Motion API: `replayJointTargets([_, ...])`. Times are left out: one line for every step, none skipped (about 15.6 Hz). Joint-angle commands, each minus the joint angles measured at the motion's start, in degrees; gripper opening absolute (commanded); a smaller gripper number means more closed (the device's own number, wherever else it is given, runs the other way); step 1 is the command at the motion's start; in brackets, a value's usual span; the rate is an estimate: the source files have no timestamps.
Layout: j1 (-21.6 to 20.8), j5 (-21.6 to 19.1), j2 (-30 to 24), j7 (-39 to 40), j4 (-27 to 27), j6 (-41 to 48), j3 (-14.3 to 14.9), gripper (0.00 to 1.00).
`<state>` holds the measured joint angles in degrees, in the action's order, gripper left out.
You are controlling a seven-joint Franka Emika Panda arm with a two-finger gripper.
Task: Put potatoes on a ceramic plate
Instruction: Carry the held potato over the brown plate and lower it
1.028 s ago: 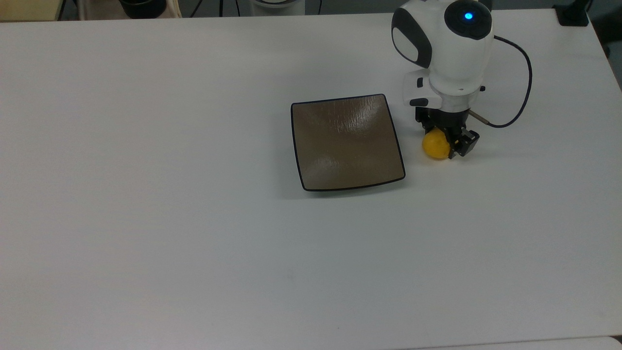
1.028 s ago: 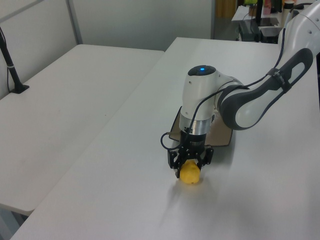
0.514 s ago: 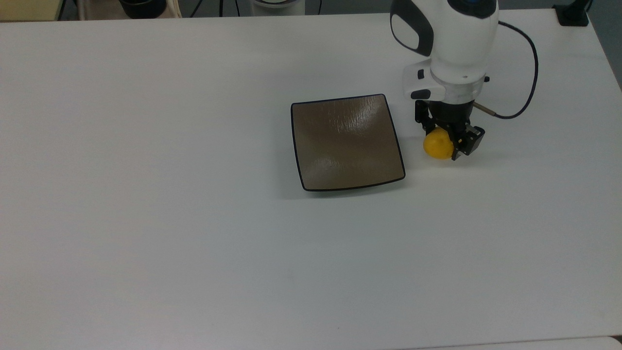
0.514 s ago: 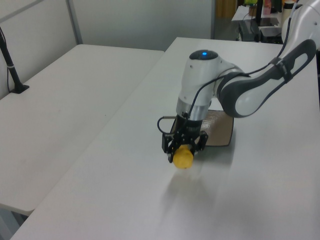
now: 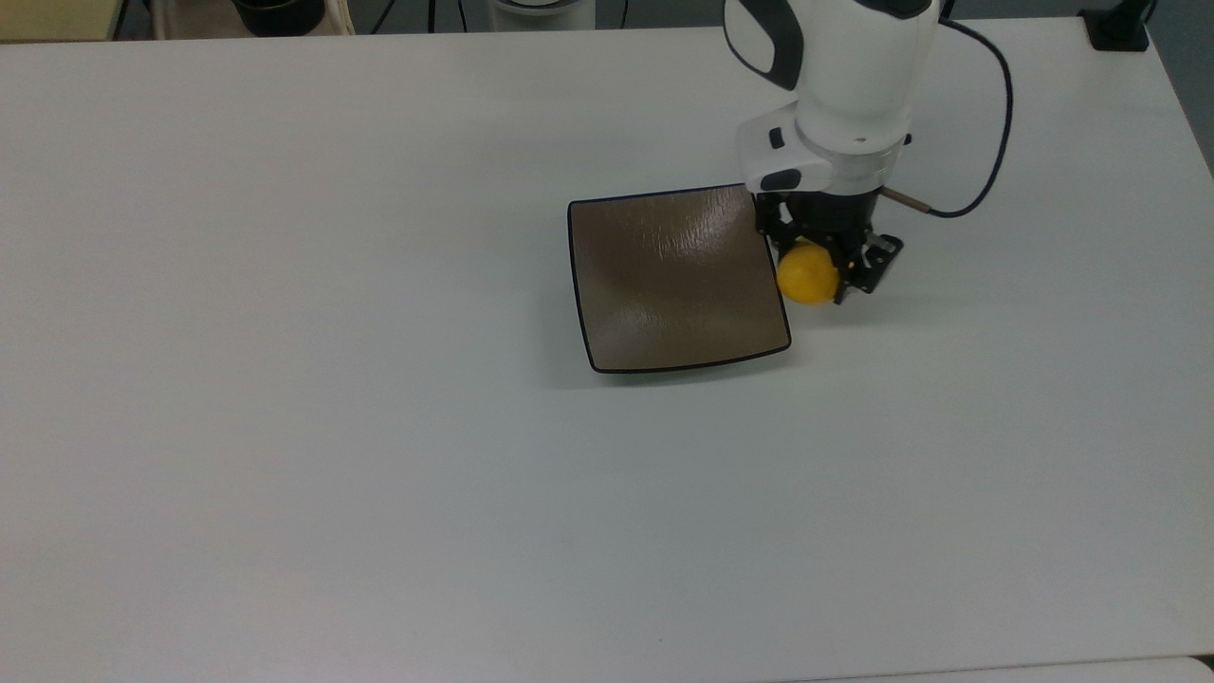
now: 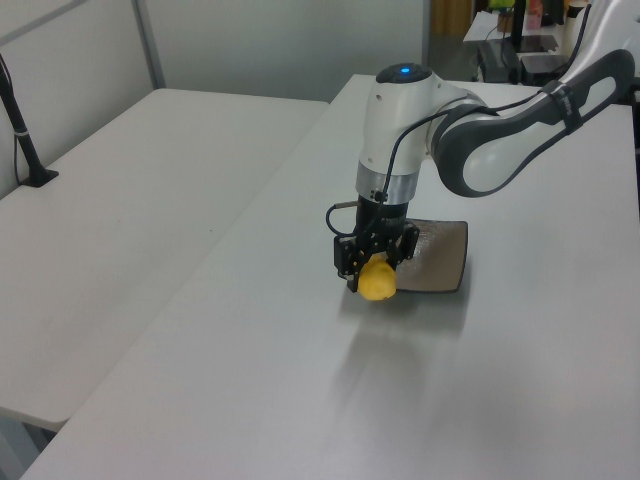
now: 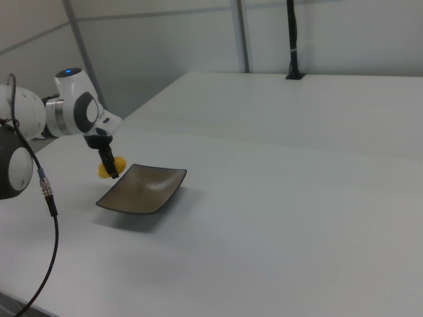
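hand gripping yellow potato, raised beside ceramic plate

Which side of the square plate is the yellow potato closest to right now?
The top view's right side of the ceramic plate, near its middle. The potato, held in the pincer, hangs at that rim; the other three sides lie farther off.
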<state>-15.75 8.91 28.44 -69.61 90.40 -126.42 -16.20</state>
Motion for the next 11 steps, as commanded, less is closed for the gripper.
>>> replayJointTargets([1.2,-1.9,-2.7,5.7,1.4,2.4,2.0,0.4])
replayJointTargets([1.9,-2.5,-2.8,6.6,1.5,2.4,2.5,0.46])
replayJointTargets([2.0,-2.9,-2.8,7.1,1.4,2.4,3.1,0.46])
replayJointTargets([2.0,-3.5,-2.8,7.1,1.4,2.4,3.6,0.61])
replayJointTargets([2.0,-3.5,-2.8,7.1,1.4,2.4,3.7,0.75])
replayJointTargets([2.1,-3.5,-2.9,7.4,1.4,2.4,3.7,0.8])
replayJointTargets([2.2,-3.6,-2.9,7.8,1.4,2.4,3.7,0.8])
replayJointTargets([2.2,-3.7,-3.0,7.8,1.4,2.5,3.7,0.82])
replayJointTargets([2.3,-3.8,-3.1,7.8,1.4,2.5,3.7,0.85])
replayJointTargets([2.3,-3.9,-3.3,7.8,1.4,2.5,3.8,0.87])
replayJointTargets([2.3,-3.9,-3.4,7.9,1.4,2.5,4.2,0.87])
